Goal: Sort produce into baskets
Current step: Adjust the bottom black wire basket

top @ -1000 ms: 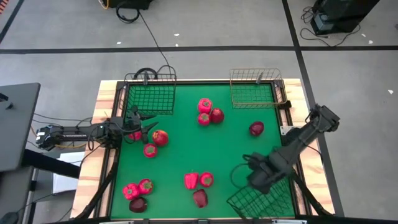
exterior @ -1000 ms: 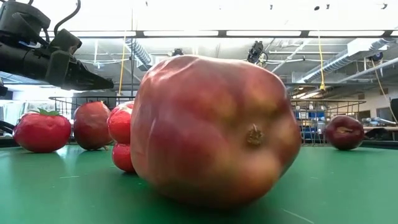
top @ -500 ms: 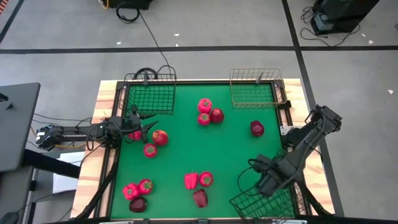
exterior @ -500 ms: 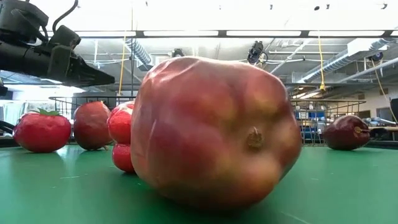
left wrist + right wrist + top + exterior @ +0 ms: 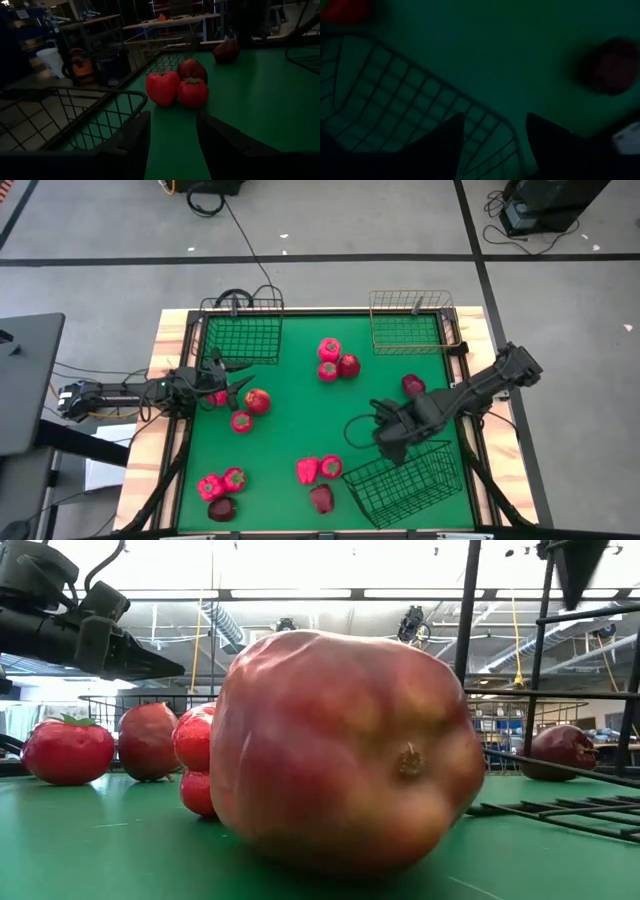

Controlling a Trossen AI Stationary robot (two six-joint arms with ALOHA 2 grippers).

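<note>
Red produce lies scattered on the green mat: a trio at the middle far side, a dark apple at the right, and more at the left and near edge. My right gripper points down, part open at the far rim of the longer black basket, which stands on the mat at the near right. My left gripper is open and level at the table's left, beside the squarish black basket. The gold basket stands at the far right. My right gripper has the longer black basket's far rim near its right corner between its two fingers, one finger inside the wall and one outside. The fingers come from above, pointing down. The basket's base wires stay low on the mat.
A large dark red apple fills the low view close to the near edge. The wooden table border frames the mat. The mat's middle is bare. My left gripper faces the trio of produce.
My right gripper first edged toward the near right corner, then swung toward the table's left and a little toward the far edge. The longer black basket slid along the mat with it and turned, and its wires have come into the low view at the right.
</note>
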